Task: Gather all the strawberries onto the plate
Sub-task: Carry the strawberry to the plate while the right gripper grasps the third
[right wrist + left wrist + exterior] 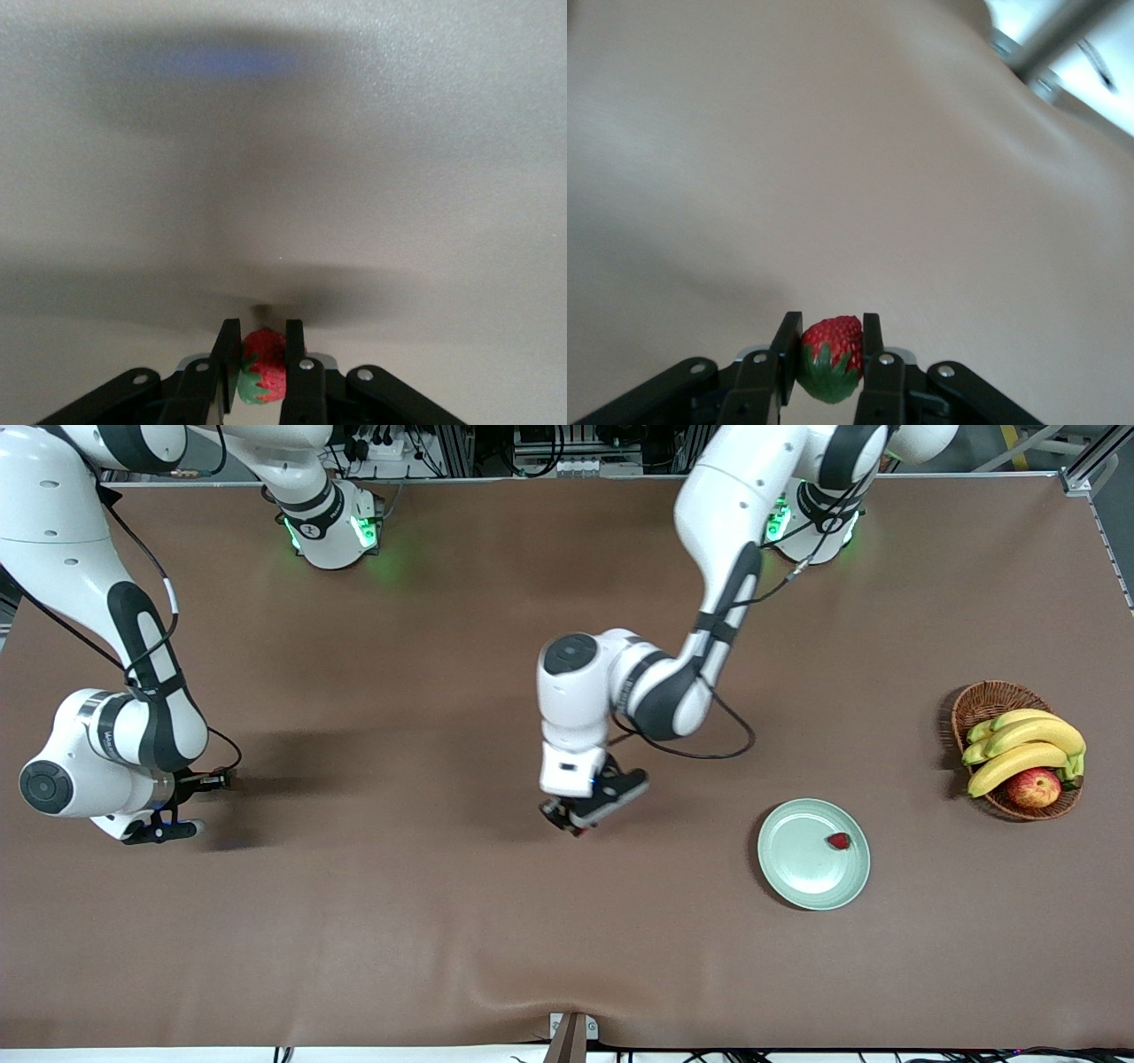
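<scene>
The pale mint-green plate (813, 854), round, glossy and shallow with a raised rim, lies nearest the front camera, toward the left arm's end of the table, with one tiny red strawberry (838, 841) on it. Over the middle of the brown table (399, 921), the left gripper (830, 354) pinches a second strawberry (830, 359), bumpy red with a green cap, between its black fingers (787, 350). At the right arm's end, the right gripper (260, 359) pinches the third strawberry (263, 366) low by the table. A woven wicker basket (983, 701) holds smooth bananas (1026, 747) and an apple (1035, 787).
</scene>
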You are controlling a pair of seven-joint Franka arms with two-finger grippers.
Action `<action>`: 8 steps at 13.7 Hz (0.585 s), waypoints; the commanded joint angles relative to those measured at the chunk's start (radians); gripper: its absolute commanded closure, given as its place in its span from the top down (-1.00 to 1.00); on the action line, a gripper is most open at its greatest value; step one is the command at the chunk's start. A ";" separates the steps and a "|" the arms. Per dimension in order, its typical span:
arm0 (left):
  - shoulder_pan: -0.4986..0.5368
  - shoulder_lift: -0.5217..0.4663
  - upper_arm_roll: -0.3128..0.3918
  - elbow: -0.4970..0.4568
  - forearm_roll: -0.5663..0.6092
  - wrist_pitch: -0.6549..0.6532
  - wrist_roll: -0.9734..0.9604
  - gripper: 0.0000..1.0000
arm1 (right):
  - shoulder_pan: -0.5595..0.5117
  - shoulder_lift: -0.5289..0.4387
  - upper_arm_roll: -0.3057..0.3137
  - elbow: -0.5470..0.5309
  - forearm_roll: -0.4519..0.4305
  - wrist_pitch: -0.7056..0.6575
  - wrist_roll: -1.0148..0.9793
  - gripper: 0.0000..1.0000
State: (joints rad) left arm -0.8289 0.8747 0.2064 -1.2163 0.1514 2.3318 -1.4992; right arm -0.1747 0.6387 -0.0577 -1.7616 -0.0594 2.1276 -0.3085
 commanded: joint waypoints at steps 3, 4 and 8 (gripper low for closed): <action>0.154 -0.068 -0.016 -0.034 -0.075 -0.156 0.005 -0.95 | -0.005 -0.016 0.013 0.042 -0.008 -0.066 -0.006 -0.79; 0.192 -0.068 -0.016 -0.034 -0.085 -0.182 0.007 -0.95 | 0.000 -0.017 0.013 0.060 -0.004 -0.092 -0.001 -0.79; 0.335 -0.074 -0.041 -0.049 -0.127 -0.232 0.085 -0.95 | 0.104 -0.046 0.015 0.128 0.085 -0.198 0.113 -0.82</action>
State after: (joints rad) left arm -0.5462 0.8362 0.1957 -1.2328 0.0523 2.1382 -1.4557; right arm -0.1368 0.6257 -0.0422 -1.6550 -0.0190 1.9799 -0.2779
